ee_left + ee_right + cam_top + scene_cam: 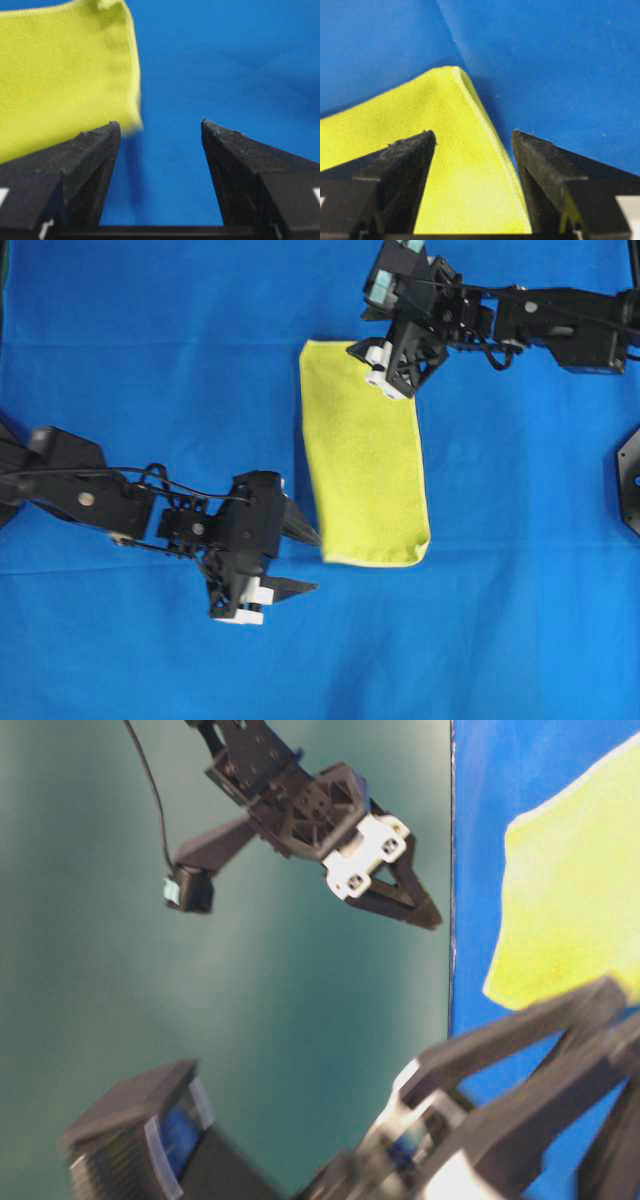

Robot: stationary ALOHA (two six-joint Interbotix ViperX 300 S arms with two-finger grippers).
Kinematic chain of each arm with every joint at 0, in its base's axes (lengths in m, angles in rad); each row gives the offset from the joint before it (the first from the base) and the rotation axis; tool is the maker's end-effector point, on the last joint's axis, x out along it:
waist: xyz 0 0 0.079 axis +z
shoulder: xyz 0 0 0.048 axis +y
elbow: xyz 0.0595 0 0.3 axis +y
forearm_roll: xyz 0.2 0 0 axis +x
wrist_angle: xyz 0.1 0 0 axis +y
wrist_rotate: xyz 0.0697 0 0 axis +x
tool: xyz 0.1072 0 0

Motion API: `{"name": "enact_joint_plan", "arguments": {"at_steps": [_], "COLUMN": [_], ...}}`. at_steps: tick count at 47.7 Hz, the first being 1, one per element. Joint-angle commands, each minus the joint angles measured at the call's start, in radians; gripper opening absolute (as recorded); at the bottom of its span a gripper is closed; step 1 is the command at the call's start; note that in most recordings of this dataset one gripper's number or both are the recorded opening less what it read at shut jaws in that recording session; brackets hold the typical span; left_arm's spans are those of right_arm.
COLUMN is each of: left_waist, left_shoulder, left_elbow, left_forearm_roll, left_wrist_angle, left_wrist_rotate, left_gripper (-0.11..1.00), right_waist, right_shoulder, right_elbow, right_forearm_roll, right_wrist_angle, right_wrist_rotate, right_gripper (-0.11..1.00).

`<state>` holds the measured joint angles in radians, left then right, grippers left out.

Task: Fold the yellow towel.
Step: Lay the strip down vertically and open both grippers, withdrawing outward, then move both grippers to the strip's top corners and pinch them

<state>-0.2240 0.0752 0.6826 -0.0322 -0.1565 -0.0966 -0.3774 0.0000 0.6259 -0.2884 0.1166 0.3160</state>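
One yellow towel [362, 455], no legible writing

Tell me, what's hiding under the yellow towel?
The yellow towel lies folded on the blue cloth, which shows all around it. Whatever sits directly beneath it is covered, so I cannot tell.

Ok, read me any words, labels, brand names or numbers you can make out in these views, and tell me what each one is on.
None can be read in any view.
yellow towel: plain, no tag or print showing.
blue cloth: plain, no markings.
left gripper and right gripper: white blocks with dark holes only, no lettering visible.
The table-level view is too blurred to show any small print on the arm parts.
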Motion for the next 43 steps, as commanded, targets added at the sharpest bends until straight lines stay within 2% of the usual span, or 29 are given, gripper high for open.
{"name": "enact_joint_plan", "arguments": {"at_steps": [1,8,15,31,43], "left_waist": [0.005,0.012,0.052,0.179,0.225], "left_shoulder": [-0.097,-0.207,-0.305,-0.451,-0.502], "left_elbow": [0.015,0.074,0.137,0.29,0.368], "left_forearm_roll": [0.002,0.002,0.003,0.003,0.003], "left_wrist_angle": [0.035,0.049,0.026,-0.272,-0.344], "left_wrist_rotate": [0.0,0.002,0.006,0.106,0.1], "left_gripper": [0.62,0.62,0.62,0.62,0.62], "right_waist": [0.005,0.021,0.049,0.078,0.078], "right_shoulder": [-0.071,-0.167,-0.295,-0.624,-0.762], "right_elbow": [0.006,0.049,0.117,0.364,0.546], "right_forearm_roll": [0.003,0.011,0.011,0.006,0.011], "right_wrist_angle": [-0.003,-0.011,-0.048,-0.241,-0.368], "right_wrist_rotate": [0.003,0.015,0.018,0.014,0.015], "right_gripper": [0.64,0.64,0.64,0.64,0.64]}}
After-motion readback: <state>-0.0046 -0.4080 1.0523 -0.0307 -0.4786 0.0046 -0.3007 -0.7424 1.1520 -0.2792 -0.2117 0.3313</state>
